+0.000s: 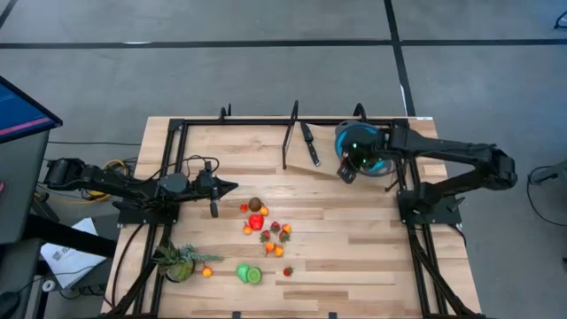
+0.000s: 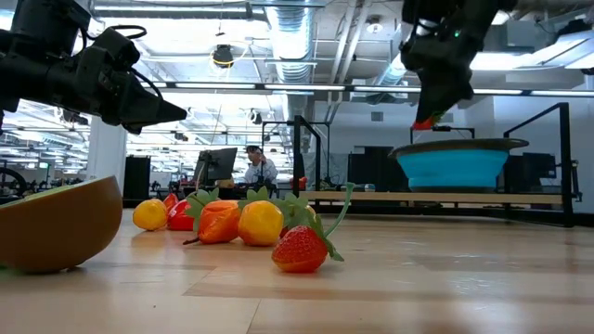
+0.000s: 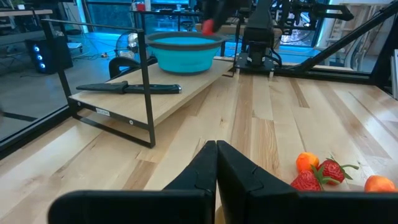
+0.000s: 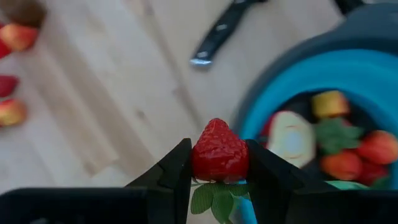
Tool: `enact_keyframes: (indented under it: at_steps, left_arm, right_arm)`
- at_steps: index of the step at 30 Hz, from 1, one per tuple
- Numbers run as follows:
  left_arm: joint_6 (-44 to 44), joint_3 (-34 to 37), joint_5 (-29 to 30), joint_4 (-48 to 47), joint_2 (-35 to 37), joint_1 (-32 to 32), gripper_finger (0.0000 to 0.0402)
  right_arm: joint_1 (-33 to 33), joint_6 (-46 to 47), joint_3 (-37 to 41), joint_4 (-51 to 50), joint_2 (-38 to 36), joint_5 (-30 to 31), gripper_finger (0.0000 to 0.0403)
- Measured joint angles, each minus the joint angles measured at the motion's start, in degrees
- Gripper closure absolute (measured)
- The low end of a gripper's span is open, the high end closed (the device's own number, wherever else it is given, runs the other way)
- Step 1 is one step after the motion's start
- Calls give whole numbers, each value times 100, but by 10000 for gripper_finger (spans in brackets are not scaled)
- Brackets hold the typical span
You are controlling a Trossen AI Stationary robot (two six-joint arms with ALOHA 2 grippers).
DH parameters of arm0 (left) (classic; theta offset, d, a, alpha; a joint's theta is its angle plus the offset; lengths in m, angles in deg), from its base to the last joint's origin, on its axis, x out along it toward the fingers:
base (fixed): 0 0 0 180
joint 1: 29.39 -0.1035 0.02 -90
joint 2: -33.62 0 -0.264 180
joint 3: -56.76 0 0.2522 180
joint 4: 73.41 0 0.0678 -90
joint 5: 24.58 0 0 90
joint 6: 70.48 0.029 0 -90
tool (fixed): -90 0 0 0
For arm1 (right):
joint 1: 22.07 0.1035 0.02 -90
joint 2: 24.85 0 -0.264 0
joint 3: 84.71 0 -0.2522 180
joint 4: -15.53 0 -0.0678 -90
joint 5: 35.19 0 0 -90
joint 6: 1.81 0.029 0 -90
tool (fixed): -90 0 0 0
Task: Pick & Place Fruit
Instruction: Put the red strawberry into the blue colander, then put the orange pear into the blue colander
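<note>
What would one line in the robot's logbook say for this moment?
right gripper: holds strawberry at blue bowl rim | left gripper: shut, waiting over table

The wooden table [image 1: 354, 257] carries a black metal frame [image 1: 177, 133] along its far edge and both sides. A black-handled knife [image 1: 309, 143] lies on a raised wooden board just beside the blue bowl [image 1: 383, 165], at the far edge. A spiky green leafy plant [image 1: 177, 262] lies near the table's front left corner. Beyond the table, a person [image 2: 260, 167] sits at a monitor [image 2: 219, 165] in the room.
</note>
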Motion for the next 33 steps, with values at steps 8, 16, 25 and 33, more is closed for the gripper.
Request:
enact_keyframes:
  at_steps: [8, 16, 25, 33]
  left_arm:
    - [1, -1, 0, 0, 1, 1, 401]
    - [1, 1, 0, 0, 1, 1, 401]
    - [1, -1, 0, 0, 1, 1, 401]
    - [1, 0, 0, 2, 0, 0, 401]
  right_arm:
    - [-600, -249, 0, 6, -2, 20, 285]
    - [-958, -247, 0, 4, -2, 20, 243]
    - [-1221, -380, 0, 7, -2, 150, 194]
    - [-1031, -398, -67, 10, -118, 152, 211]
